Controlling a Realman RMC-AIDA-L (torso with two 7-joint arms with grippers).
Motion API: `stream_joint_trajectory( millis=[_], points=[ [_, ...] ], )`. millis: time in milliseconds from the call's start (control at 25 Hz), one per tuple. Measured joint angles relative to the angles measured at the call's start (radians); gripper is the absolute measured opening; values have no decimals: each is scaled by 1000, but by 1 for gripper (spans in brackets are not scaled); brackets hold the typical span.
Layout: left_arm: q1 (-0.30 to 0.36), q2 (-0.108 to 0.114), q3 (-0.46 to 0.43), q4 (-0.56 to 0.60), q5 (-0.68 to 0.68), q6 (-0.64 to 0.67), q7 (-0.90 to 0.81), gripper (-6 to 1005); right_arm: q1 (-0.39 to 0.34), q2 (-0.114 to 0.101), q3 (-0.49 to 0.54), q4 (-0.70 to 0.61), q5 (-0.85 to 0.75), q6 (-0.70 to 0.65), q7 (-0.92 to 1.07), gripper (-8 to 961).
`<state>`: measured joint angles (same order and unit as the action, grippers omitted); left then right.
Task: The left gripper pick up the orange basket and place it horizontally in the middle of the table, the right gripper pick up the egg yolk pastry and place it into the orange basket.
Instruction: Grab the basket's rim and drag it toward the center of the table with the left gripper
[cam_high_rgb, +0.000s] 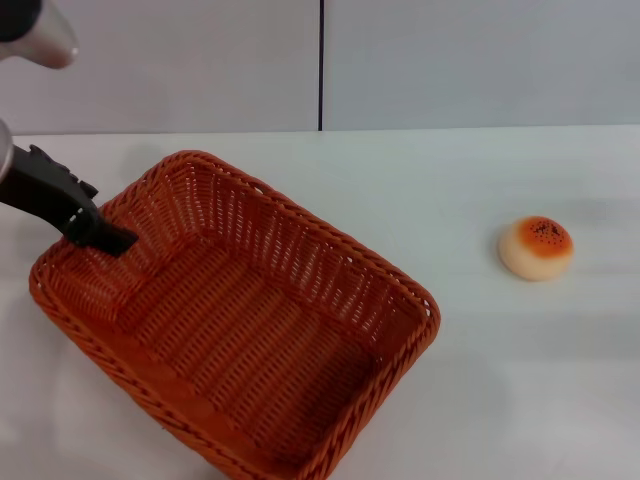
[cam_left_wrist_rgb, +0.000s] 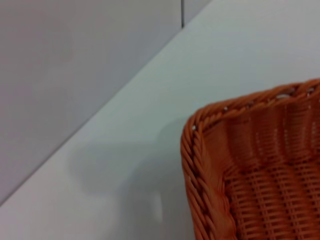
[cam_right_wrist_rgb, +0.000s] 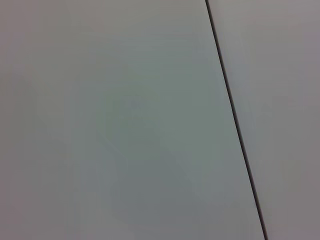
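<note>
**Left gripper at the basket's rim**

The left gripper (cam_high_rgb: 112, 240) reaches in from the left, its black tip at the far-left corner of the basket (cam_high_rgb: 240, 320), dipping over the braided rim against the inner wall. Whether its jaws have closed on the rim, I cannot tell; the tip hides the contact. The left wrist view shows only that woven corner, bare desk (cam_high_rgb: 480, 400) beside it and the grey wall behind.

The basket sits skewed on the left half of the desk, one corner pointing away from the robot. The pastry (cam_high_rgb: 536, 247) waits well apart on the right, untouched. The right gripper is not in view; its wrist camera sees only plain grey surface with a dark seam.

By my judgement, the step in hand is gripping the basket. To do it well: pinch the rim firmly with one jaw inside and one outside, lift only enough to clear the desk, swing it square and toward the centre, and keep it clear of the pastry.

No brands, labels or writing readable anywhere.
</note>
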<state>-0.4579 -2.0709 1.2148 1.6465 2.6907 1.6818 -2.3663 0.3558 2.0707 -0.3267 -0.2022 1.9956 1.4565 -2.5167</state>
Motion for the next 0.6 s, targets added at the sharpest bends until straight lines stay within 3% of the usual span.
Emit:
stream_joint_trajectory(
  millis=[80,280,600],
  points=[
    [-24,-3,73,-34,50,-9,-48,730,0,0,0,-9,0,3,0,686],
    [-28,-6,147,-71,85,-68,-97,727,-2,0,1,-18,0,7,0,686],
    [-45,-6,173,-138,92,-129,-123,724,0,0,-4,-24,-2,8,0,685]
  ],
)
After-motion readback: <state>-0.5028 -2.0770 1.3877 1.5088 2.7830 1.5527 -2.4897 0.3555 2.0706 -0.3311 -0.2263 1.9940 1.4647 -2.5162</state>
